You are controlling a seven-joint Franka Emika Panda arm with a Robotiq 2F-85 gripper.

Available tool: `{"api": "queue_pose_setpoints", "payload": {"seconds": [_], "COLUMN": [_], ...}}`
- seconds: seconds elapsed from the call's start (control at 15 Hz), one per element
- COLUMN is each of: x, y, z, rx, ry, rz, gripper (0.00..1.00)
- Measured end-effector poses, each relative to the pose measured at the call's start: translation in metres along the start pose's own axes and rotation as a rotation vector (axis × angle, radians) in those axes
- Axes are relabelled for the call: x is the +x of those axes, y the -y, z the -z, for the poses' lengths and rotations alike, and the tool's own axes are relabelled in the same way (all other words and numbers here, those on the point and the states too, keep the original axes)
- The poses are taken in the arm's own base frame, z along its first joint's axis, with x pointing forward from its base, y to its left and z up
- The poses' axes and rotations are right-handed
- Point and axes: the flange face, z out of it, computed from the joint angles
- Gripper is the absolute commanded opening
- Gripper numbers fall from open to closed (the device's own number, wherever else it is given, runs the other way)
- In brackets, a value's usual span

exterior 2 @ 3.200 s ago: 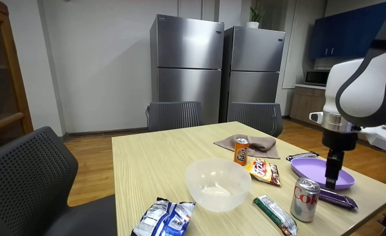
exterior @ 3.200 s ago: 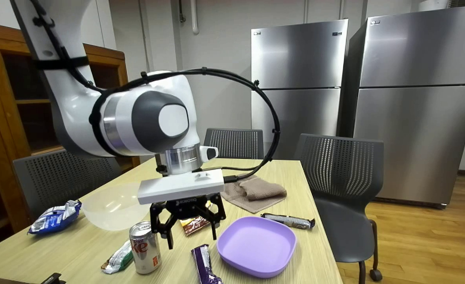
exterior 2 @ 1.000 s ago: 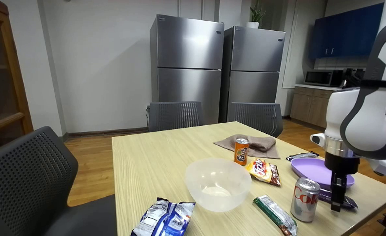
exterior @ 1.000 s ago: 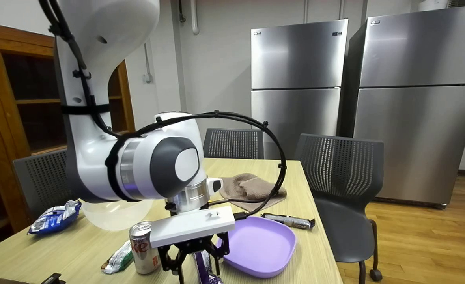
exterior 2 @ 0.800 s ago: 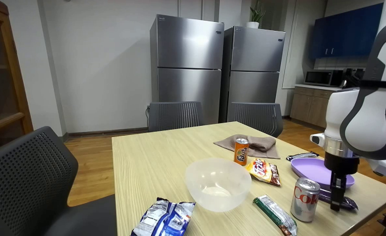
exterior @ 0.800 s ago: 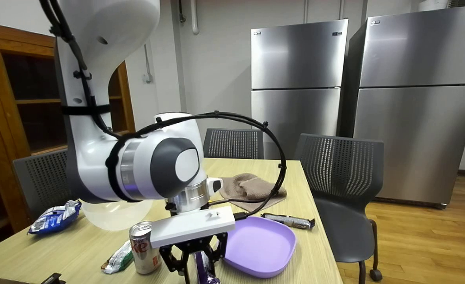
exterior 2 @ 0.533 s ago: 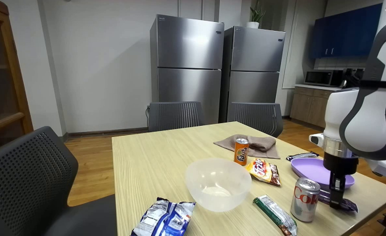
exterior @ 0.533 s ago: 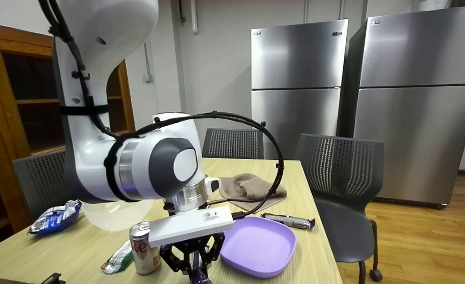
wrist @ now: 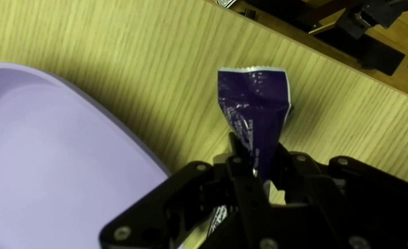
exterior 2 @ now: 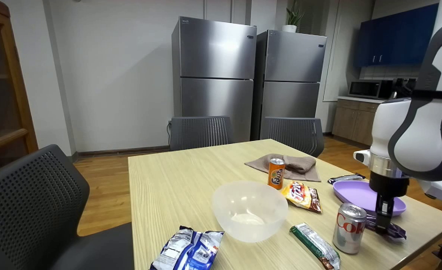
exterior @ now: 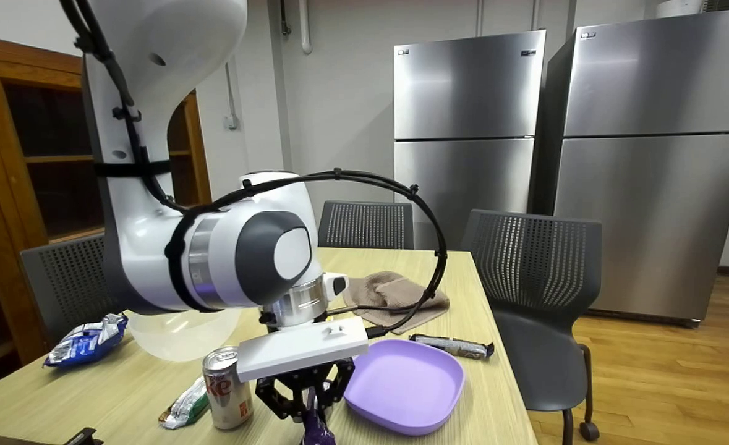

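Fingers nearly together, and that's a grip! The gripper has just the thickness of the purple snack bar between its tips, one finger on each side, with the crimped end poking out beyond (the wrist view shows that nicely). So the grasp looks done. Is the bar off the table? Can't call it: neither exterior view settles whether any of it rests on the wood. A clear lift, then, isn't on show, and the letting-go plainly isn't done.

Where are we? Close to the table edge that cuts across the wrist view's upper right. The lavender plate sits just beside, and the bar is outside its rim. Opposite the plate, a Diet Coke can stands upright, near the bar but apart from it, with a green-and-white wrapped bar lying past that. Well back from this edge, in an exterior view, come the frosted bowl and an upright Fanta can, both well away from the action.
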Motion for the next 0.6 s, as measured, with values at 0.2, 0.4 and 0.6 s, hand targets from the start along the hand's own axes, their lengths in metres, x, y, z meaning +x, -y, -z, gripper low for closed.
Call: {"api": "queue_pose_setpoints", "payload": {"seconds": [0.2,0.4,0.6], "x": [0.0,-0.001,-0.002], "y": [-0.006,-0.009,-0.01], "z": [0.01,0.023,0.036], "rx": [-0.008,-0.015,-0.011], "ry": [-0.028,-0.063,-0.099], "rz": [-0.02,-0.044,-0.091], "gripper": [0.04,0.04,0.04]}}
